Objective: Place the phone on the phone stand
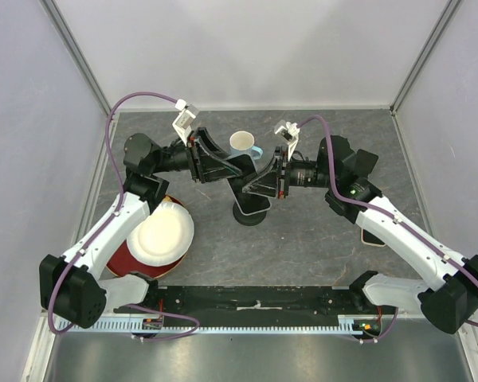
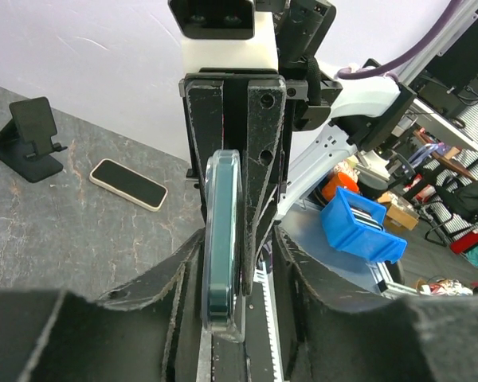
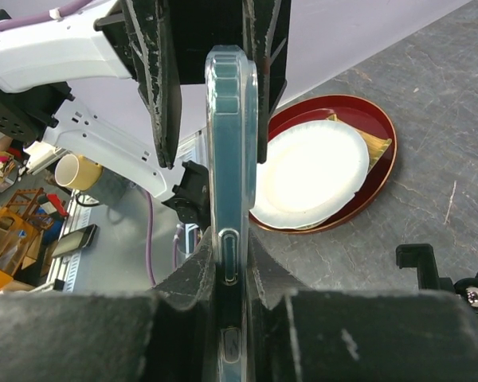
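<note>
I have the phone (image 3: 229, 159) up in the air over the middle of the table (image 2: 48, 239), lying lengthwise between the two hands with its thin edge turned up towards both wrist cameras. My right hand (image 3: 229, 256) is clamped tight on one end of it. My left hand (image 2: 237, 255) sits around the other end with its fingers (image 3: 155, 87) parted. I see a clear gap on one side, and I cannot tell whether the other finger touches the case. The phone stand (image 2: 28, 139) is on the table towards the right edge, well apart from the held phone. A second phone (image 2: 129, 184) lies flat near it. A white plate (image 3: 311, 171) rests on a red tray (image 3: 374, 135) near the left corner on my side. A cup (image 1: 241, 142) stands towards the far edge.
</note>
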